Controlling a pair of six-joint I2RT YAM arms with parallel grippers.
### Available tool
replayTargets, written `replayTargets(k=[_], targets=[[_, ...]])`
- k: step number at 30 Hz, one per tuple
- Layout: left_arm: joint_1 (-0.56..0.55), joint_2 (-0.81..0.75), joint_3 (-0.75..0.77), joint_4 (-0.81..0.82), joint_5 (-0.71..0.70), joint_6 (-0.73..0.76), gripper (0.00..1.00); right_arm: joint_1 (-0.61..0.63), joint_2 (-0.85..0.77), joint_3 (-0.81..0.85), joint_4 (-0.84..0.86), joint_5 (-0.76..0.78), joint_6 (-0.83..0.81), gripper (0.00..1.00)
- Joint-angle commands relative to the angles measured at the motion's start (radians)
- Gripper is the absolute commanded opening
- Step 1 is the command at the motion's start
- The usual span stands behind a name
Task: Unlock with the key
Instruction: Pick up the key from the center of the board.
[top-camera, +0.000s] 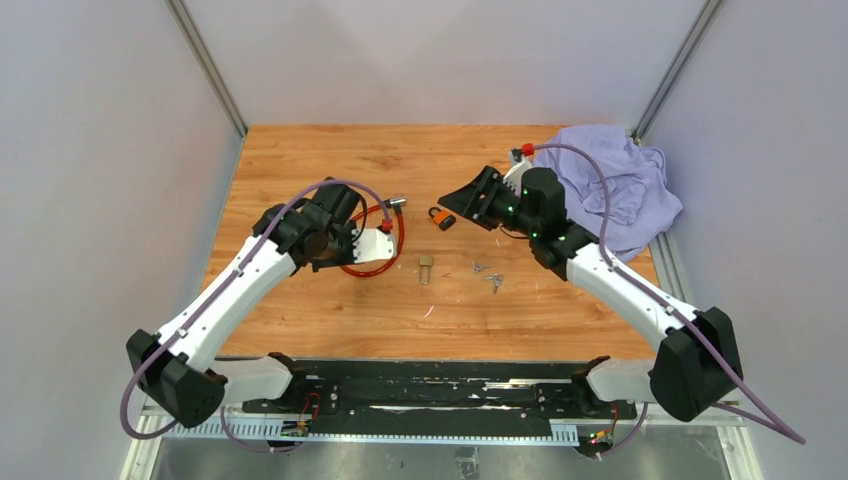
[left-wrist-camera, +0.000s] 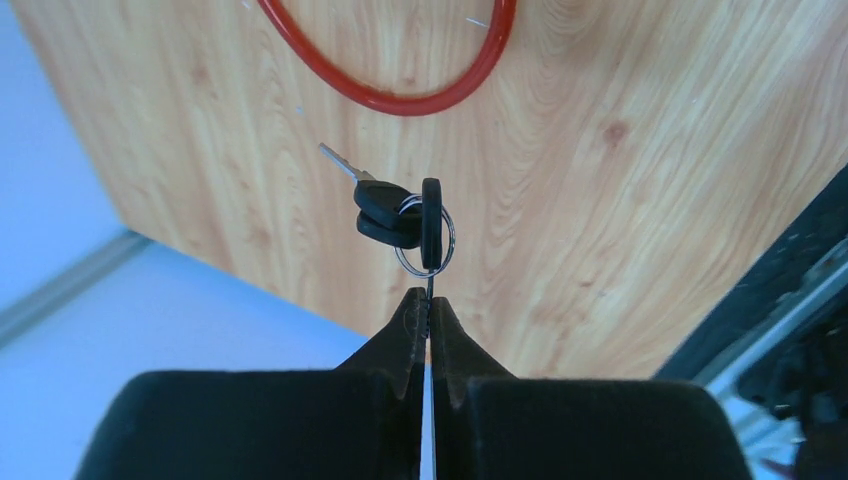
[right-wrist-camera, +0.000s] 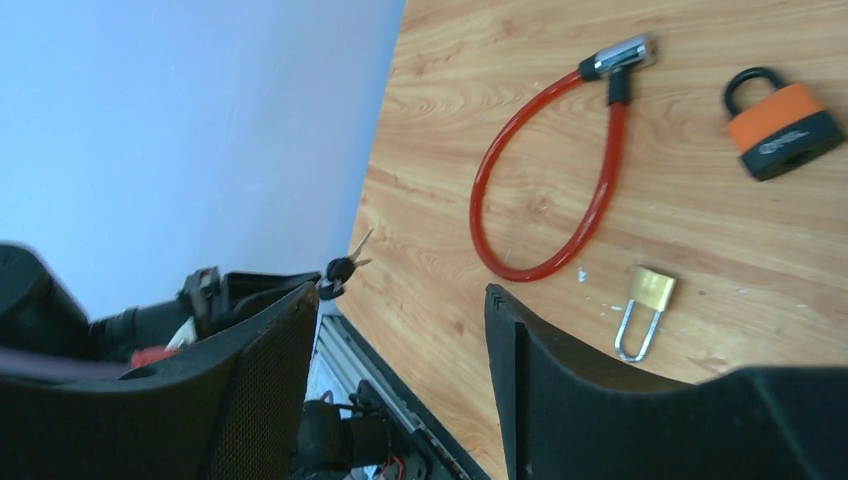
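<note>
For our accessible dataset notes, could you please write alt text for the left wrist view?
The left gripper, shut, pinches the blade of one key so that a bunch of black-headed keys on a metal ring stands above its fingertips. Behind them lies a light wooden table, with part of a red cable lock looping at the top.

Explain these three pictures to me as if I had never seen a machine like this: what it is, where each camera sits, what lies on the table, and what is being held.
Two white robot arms are bolted to the near edge of a wooden table. The top view looks down from above and behind them; the other two come from cameras on each wrist. On the table lie a red cable lock, an orange padlock, a brass padlock, some loose keys and a purple cloth. The left gripper is shut on one key of a bunch of black-headed keys. The right gripper is open and holds nothing.
</note>
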Motion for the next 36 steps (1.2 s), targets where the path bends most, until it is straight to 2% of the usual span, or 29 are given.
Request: replayTargets(k=[1, 4, 6, 8, 9, 12, 14, 17, 19, 22, 24, 26, 28, 36], targets=[[-0.057, -0.115, 0.012, -0.013, -0.02, 0.235, 0.0, -0.078, -0.07, -0.047, -0.003, -0.032, -0.01, 0.61], [-0.122, -0.217, -0.026, -0.008, 0.01, 0.409, 0.0, -0.104, -0.066, -0.031, -0.023, -0.051, -0.032, 0.62], [-0.204, -0.295, -0.103, 0.039, -0.09, 0.601, 0.0, -0.107, -0.047, 0.006, -0.057, -0.062, -0.059, 0.63], [-0.24, -0.39, -0.233, 0.132, -0.208, 0.847, 0.0, -0.107, -0.033, 0.026, -0.062, -0.081, -0.071, 0.63], [-0.241, -0.44, -0.295, 0.22, -0.246, 0.981, 0.0, -0.107, -0.028, 0.029, -0.053, -0.088, -0.072, 0.64], [-0.242, -0.572, -0.512, 0.64, -0.302, 1.384, 0.0, -0.106, -0.018, 0.029, -0.019, -0.112, -0.07, 0.66], [-0.242, -0.58, -0.575, 0.867, -0.249, 1.486, 0.0, -0.106, -0.013, 0.029, 0.0, -0.132, -0.068, 0.67], [-0.242, -0.54, -0.659, 1.229, -0.148, 1.542, 0.0, -0.104, -0.009, 0.04, 0.015, -0.167, -0.074, 0.68], [-0.241, -0.49, -0.701, 1.487, -0.057, 1.528, 0.0, -0.104, -0.012, 0.05, 0.021, -0.188, -0.083, 0.69], [-0.239, -0.436, -0.708, 1.685, 0.055, 1.526, 0.0, -0.104, -0.013, 0.087, 0.018, -0.222, -0.109, 0.69], [-0.231, -0.437, -0.713, 1.713, 0.159, 1.526, 0.0, -0.104, -0.012, 0.118, 0.013, -0.247, -0.13, 0.7], [-0.219, -0.462, -0.732, 1.721, 0.321, 1.512, 0.0, -0.104, 0.0, 0.157, 0.004, -0.294, -0.153, 0.71], [-0.216, -0.479, -0.74, 1.711, 0.407, 1.518, 0.0, -0.103, 0.015, 0.193, 0.0, -0.348, -0.168, 0.71], [-0.213, -0.481, -0.766, 1.758, 0.433, 1.498, 0.0, -0.068, 0.045, 0.26, 0.024, -0.508, -0.23, 0.72]])
